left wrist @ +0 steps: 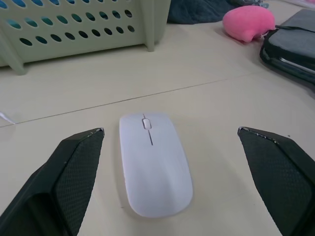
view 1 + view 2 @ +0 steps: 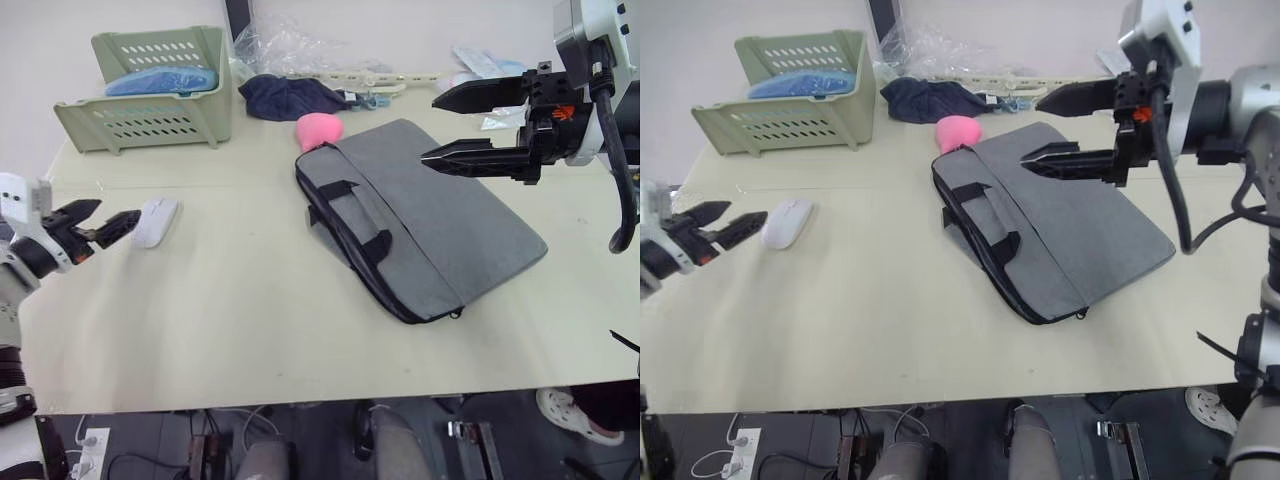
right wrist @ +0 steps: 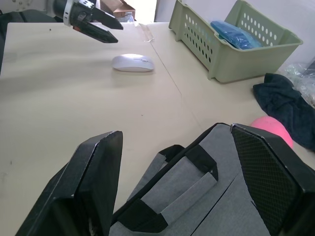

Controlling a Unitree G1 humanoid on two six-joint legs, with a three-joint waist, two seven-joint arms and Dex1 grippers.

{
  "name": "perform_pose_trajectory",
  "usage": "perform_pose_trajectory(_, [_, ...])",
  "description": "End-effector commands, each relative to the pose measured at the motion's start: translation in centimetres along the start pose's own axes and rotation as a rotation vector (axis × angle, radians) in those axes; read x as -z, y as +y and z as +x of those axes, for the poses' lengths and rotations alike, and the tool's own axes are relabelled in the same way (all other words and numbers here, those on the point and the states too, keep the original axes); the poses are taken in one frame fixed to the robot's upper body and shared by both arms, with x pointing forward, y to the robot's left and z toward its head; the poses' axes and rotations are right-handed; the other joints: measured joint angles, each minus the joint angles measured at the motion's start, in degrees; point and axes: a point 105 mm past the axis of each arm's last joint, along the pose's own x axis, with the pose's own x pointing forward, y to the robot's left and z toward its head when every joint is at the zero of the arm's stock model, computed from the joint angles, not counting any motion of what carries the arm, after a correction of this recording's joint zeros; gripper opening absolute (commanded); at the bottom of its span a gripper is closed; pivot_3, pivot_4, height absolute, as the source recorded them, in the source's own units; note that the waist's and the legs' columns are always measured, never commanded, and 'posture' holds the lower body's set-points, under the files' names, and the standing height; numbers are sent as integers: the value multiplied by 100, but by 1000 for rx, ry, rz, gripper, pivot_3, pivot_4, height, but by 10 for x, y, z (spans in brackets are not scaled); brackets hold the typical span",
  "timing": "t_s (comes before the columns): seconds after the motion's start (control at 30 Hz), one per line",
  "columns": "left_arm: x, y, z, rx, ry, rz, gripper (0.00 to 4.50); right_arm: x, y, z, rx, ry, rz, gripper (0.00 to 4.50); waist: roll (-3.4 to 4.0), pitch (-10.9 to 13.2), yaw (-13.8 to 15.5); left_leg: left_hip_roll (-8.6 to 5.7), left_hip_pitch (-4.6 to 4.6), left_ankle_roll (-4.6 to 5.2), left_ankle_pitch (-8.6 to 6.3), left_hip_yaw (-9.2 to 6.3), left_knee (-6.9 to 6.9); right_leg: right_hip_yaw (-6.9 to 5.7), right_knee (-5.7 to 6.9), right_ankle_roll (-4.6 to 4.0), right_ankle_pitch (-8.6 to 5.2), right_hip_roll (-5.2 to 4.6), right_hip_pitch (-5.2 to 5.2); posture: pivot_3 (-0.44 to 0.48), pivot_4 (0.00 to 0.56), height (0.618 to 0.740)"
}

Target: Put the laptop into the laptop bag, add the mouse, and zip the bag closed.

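The grey laptop bag (image 2: 430, 220) lies flat on the cream table (image 2: 250, 330), right of centre, its black strap handles (image 2: 355, 215) folded on its left side. The laptop is out of view. A white mouse (image 2: 155, 221) rests on the table at the left. My left gripper (image 2: 120, 210) is open above the table just left of the mouse, whose near end lies between the fingertips (image 1: 88, 142) in the left wrist view. My right gripper (image 2: 430, 128) hovers open and empty above the bag's far right part.
At the back left stands a green slotted basket (image 2: 150, 125) with a blue item (image 2: 165, 80) inside. A dark navy cloth (image 2: 290, 97), a pink fuzzy lump (image 2: 318, 130) and clear plastic wrap (image 2: 290, 45) lie behind the bag.
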Motion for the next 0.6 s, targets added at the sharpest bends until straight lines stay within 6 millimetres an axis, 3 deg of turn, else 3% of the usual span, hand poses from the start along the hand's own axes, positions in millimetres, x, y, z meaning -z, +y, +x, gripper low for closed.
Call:
perform_pose_trajectory(0.03, [-9,11,1,-92,-43,85,4432,-11,4,-3,5,-19,-39,3836,0,0,-1,0,0,0,0,0,0,0,0,0,0,0,0,0,150,740])
perform_pose_trajectory(0.27, [-2,26,13,-206,-86,105,4432,-9,5,-3,6,-24,-22,3836,-3,-2,11,0,0,1,0,-2,4,-1,5,2,2,-1,0,0,150,740])
perform_pose_trajectory(0.6, [8,2,46,-120,-107,63,4432,-9,7,-1,-4,-26,-14,3836,-6,-4,2,-6,-1,4,-1,-4,8,-6,6,7,6,-6,1,0,150,740])
